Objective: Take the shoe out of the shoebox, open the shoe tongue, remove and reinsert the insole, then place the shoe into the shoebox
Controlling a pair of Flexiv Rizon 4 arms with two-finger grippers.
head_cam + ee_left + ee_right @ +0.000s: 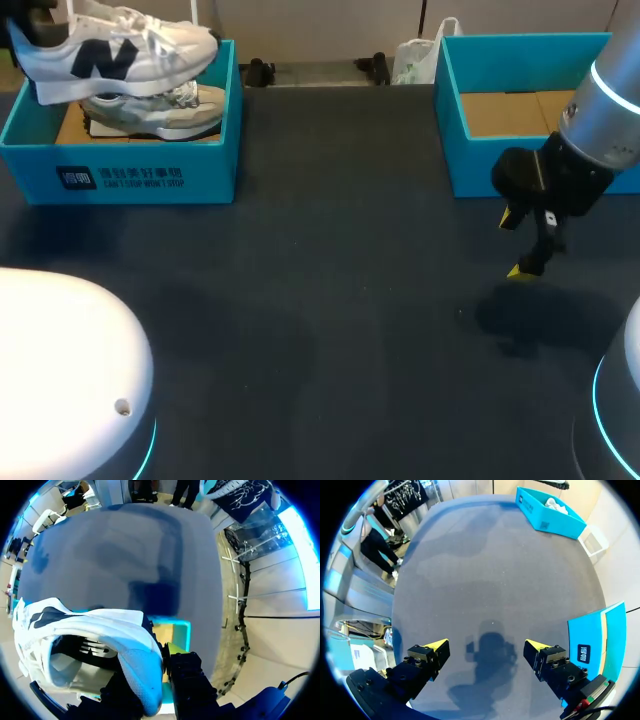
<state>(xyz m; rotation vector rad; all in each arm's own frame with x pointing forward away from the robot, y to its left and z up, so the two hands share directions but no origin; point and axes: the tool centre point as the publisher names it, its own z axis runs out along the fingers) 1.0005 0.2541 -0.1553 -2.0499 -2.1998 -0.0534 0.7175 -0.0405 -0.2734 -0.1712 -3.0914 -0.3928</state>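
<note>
Yellow-tipped fingers (427, 660) of the right gripper (516, 244) stand wide apart with nothing between them, hovering over bare dark worktop (330, 300) towards its right edge. The gripper's shadow (520, 320) falls on the surface just below it, nearer the front edge. The right arm comes in from the right side, above an open teal box (475, 165) that sits at the far right corner and shows a brown cardboard floor.

Across the worktop, at the far left corner, a teal shoebox (120, 175) with white print on its front wall holds a grey-and-white shoe (160, 110) lying on its side. Directly above it hangs a white shoe (110, 50) with a dark navy logo, lifted clear of the box's rim, roughly level, its toe towards the middle of the worktop. The left gripper (160, 685) is clamped on that shoe at the heel, one dark finger against the outside of the heel and the other inside the collar; one yellow tip shows beside the heel.
</note>
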